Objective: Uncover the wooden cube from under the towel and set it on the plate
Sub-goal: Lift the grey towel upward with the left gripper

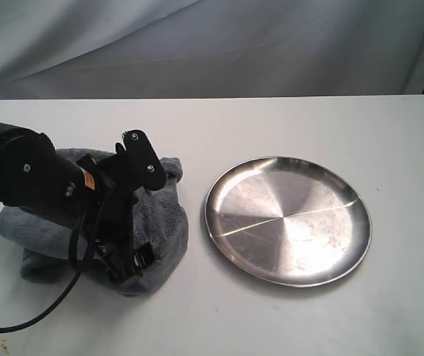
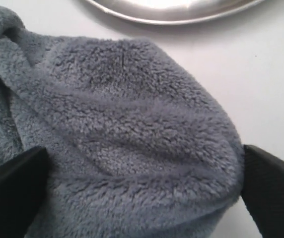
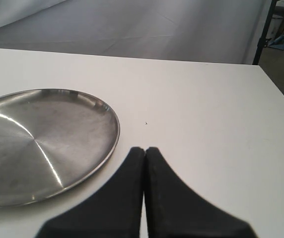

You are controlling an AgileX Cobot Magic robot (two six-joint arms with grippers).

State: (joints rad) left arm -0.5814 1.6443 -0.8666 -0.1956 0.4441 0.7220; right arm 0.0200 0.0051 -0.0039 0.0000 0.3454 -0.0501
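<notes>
On the white table [image 1: 308, 126], wide-spread left fingers [image 2: 273, 191] flank the towel [image 2: 132, 124].

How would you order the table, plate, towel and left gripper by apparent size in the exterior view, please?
1. table, by far the largest.
2 and 3. plate and towel look about alike; the towel is partly hidden, so I will not rank them.
4. left gripper, the smallest.

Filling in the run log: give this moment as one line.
left tool open, straddling towel mound | wooden cube not visible | plate bare | right tool shut, holding nothing
</notes>
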